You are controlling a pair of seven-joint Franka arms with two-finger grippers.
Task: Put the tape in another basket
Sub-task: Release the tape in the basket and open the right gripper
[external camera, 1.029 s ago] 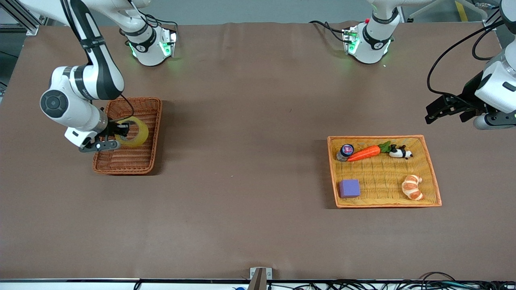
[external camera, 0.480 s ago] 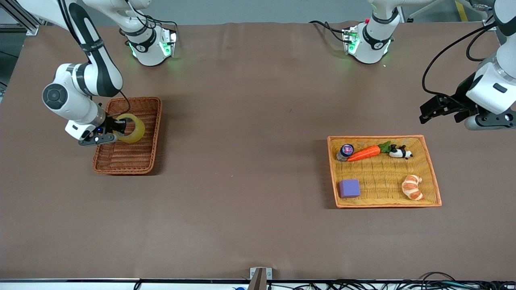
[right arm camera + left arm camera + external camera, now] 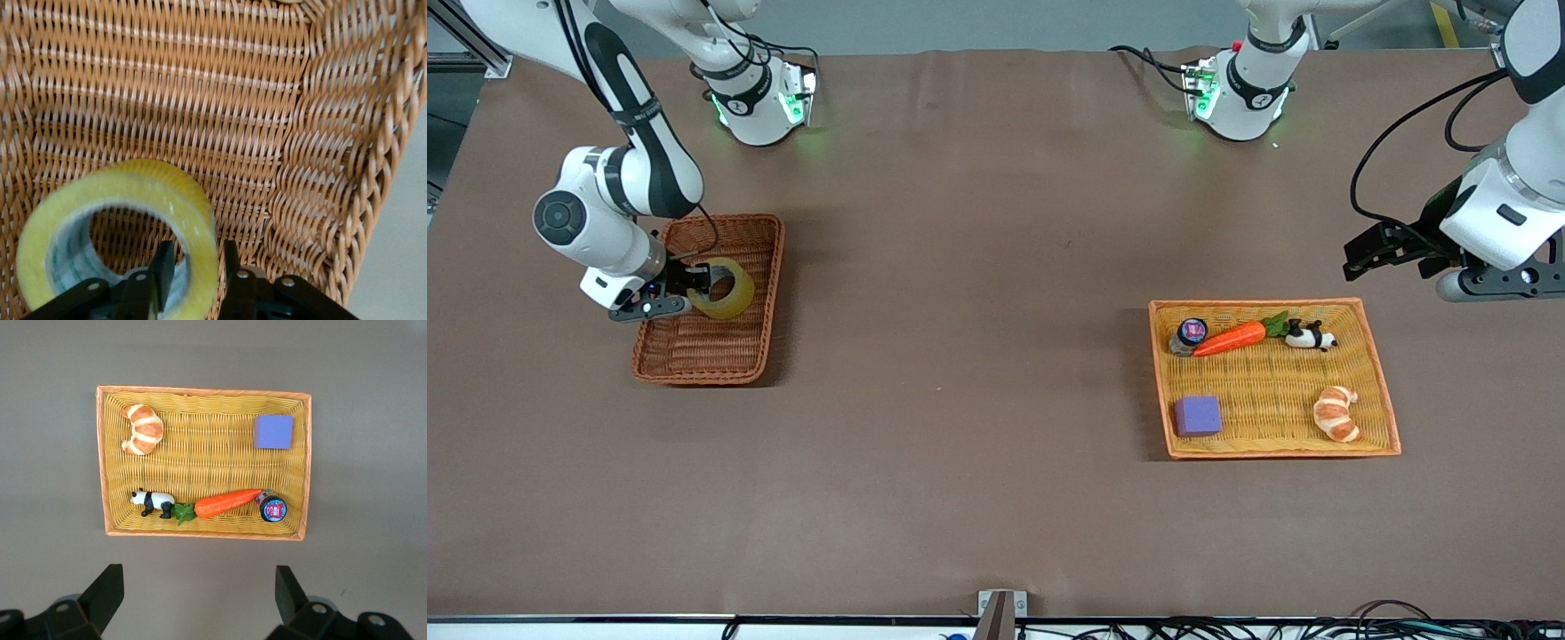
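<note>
The tape (image 3: 727, 290), a yellowish translucent roll with a grey core, is being let go by my right gripper (image 3: 699, 286) over the reddish-brown wicker basket (image 3: 694, 374). In the right wrist view the gripper (image 3: 197, 267) is loosening on the roll's wall (image 3: 120, 200), one finger inside the ring and one outside, with the basket's woven floor (image 3: 200, 100) beneath. My left gripper (image 3: 1371, 252) is open and empty above bare table beside the shallow yellow tray (image 3: 1272, 304); it also shows in the left wrist view (image 3: 197, 593).
The yellow tray (image 3: 200, 390) holds a croissant toy (image 3: 1336, 413), a purple block (image 3: 1197, 415), a carrot (image 3: 1230, 338), a panda figure (image 3: 1310, 336) and a small jar (image 3: 1190, 334). Both arm bases stand at the table's edge farthest from the front camera.
My right gripper has shifted a little with the tape and begun to let it go, staying over the reddish-brown basket. My left gripper has drifted toward the right arm's end of the table.
</note>
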